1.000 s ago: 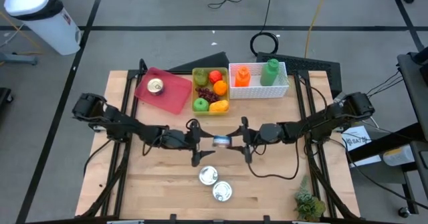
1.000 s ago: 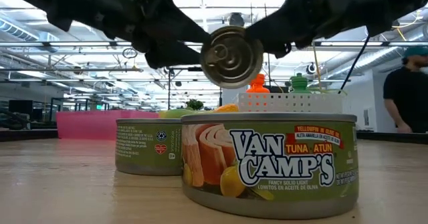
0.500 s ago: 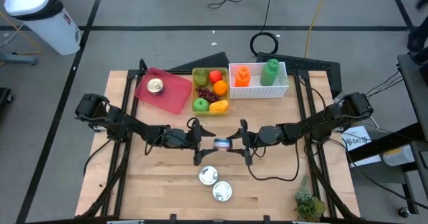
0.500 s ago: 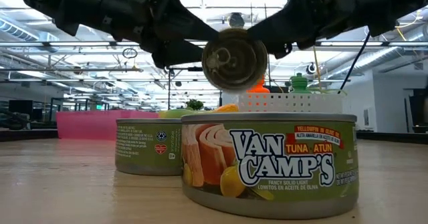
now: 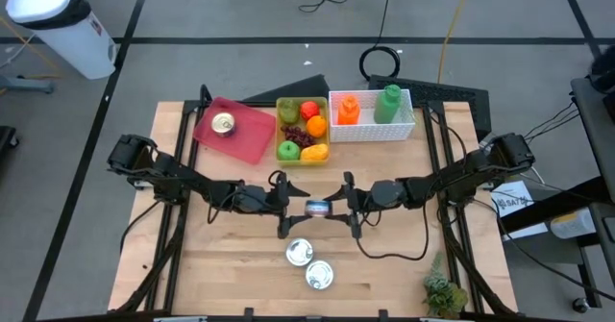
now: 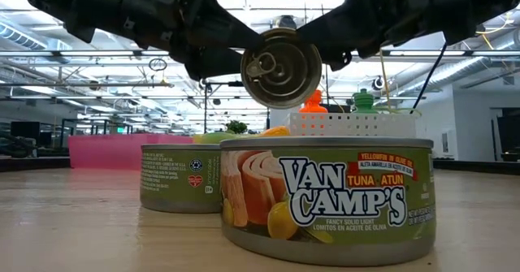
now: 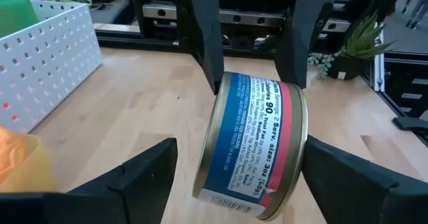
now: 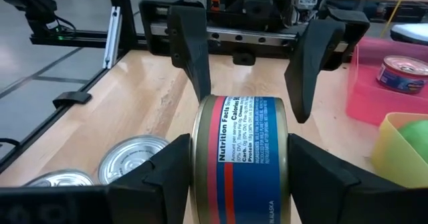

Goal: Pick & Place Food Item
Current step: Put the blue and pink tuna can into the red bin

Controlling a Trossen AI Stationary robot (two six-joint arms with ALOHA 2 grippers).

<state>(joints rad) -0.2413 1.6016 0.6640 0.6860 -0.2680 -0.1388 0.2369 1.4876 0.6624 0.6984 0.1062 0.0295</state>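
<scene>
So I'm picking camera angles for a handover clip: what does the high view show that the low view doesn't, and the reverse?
Only the high view shows the silver-topped can on the pink tray and the small green potted plant. Only the low view shows the green Van Camp's tuna label on the near can. Both show the blue-and-pink labelled tin can in mid-air, the right claw shut on it, the left claw open around it.

Front can [image 6: 325, 192]: "VAN CAMP'S", "TUNA ATUN"; held blue can [image 8: 241, 158]: "Nutrition Facts", "Calories 90".
</scene>
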